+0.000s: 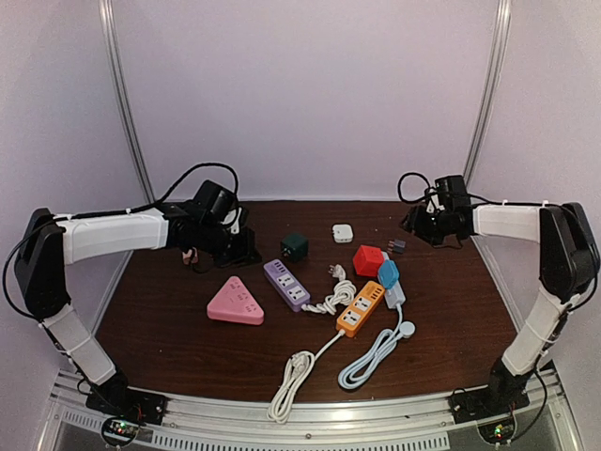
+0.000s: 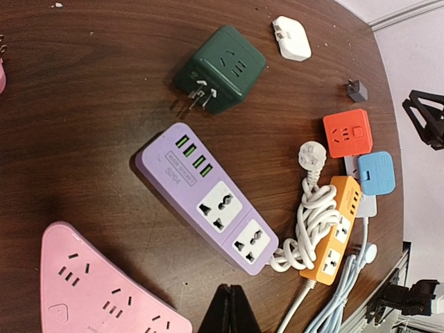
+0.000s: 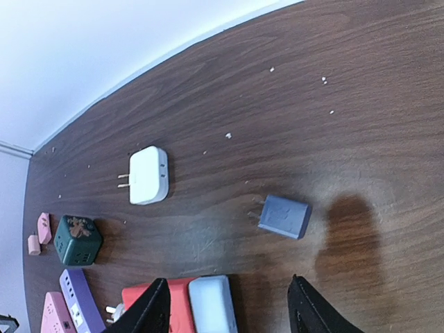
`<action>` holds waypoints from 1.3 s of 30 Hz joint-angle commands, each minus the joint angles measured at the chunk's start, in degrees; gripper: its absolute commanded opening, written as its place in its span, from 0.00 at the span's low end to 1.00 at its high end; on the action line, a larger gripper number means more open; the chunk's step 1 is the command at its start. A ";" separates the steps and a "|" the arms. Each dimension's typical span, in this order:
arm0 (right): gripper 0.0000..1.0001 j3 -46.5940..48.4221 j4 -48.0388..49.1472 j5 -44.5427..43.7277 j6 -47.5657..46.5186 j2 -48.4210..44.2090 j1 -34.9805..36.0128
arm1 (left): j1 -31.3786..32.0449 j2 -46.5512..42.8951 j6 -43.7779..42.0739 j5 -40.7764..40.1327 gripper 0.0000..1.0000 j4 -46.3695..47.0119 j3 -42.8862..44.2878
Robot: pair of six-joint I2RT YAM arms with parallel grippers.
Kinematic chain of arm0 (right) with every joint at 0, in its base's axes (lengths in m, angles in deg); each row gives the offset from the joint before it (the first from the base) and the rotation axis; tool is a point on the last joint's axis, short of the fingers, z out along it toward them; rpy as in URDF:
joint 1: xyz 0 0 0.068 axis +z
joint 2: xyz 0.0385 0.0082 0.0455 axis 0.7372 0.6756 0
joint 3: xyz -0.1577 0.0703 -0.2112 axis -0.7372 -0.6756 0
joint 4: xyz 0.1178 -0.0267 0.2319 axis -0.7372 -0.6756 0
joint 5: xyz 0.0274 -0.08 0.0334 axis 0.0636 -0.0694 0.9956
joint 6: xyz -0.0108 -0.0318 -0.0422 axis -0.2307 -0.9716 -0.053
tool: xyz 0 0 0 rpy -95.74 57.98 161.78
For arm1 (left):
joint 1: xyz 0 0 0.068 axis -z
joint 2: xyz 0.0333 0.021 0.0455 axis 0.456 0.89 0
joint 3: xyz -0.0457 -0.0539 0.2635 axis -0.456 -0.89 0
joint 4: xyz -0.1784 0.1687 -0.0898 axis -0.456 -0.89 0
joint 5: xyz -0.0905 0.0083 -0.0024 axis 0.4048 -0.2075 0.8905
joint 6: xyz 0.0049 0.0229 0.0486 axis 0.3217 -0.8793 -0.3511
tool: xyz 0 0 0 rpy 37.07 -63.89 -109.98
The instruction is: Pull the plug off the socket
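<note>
Brown wood table [image 1: 160,319], left to right: the left gripper [image 2: 225,312] hangs at the far left, its fingers pressed together on nothing, well apart from the work. Past the pink triangular strip [image 1: 235,303], the purple strip [image 1: 286,284] and the orange strip [image 1: 362,308], a blue plug [image 1: 388,273] sits on a pale strip [image 1: 395,295]. It appears to be the only plug seated in a socket. Further right, a small grey plug [image 3: 284,216] lies loose on the wood, prongs bare. Over it hovers the right gripper [image 3: 229,284], jaws parted and empty. The right arm is by far the nearer. From its jaws the blue plug lies toward the near edge and slightly toward table centre. The pale strip's long axis runs roughly far to near, so the pull would likely go straight up off its face.
</note>
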State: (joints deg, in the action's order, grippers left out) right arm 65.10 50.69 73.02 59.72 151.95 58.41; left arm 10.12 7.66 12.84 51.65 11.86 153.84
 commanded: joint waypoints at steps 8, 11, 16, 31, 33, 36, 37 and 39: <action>0.54 -7.80 -10.53 -6.10 -4.62 -10.10 9.36 | 2.01 1.03 -0.40 1.42 0.02 4.11 -0.89; 0.54 -8.17 -12.20 -7.37 -5.27 -9.60 12.00 | 3.12 1.76 -0.27 2.18 0.02 5.37 -0.72; 0.50 -7.68 -12.55 -8.27 -5.12 -7.84 14.36 | 4.65 3.77 -0.40 3.12 0.02 5.82 0.79; 0.21 -4.18 -15.67 -11.59 -4.14 -6.00 20.83 | 10.58 14.00 -1.32 6.65 0.02 7.30 8.58; 0.15 -3.86 -16.25 -12.25 -4.06 -6.27 21.61 | 10.87 14.74 -1.32 6.98 0.02 7.29 9.18; 0.09 -3.37 -16.90 -13.08 -3.63 -6.88 22.86 | 11.45 15.64 -1.45 7.44 0.02 7.31 10.32; 0.07 -3.26 -17.00 -13.32 -3.50 -7.14 23.18 | 11.70 15.98 -1.47 7.61 0.02 7.28 10.72; 0.05 -2.98 -17.14 -13.75 -3.34 -7.53 23.88 | 12.15 16.78 -1.50 8.01 0.02 7.28 11.67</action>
State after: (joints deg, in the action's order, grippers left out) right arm 60.47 35.12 59.90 54.84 146.05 80.32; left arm 21.40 22.59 12.36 58.23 17.57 162.80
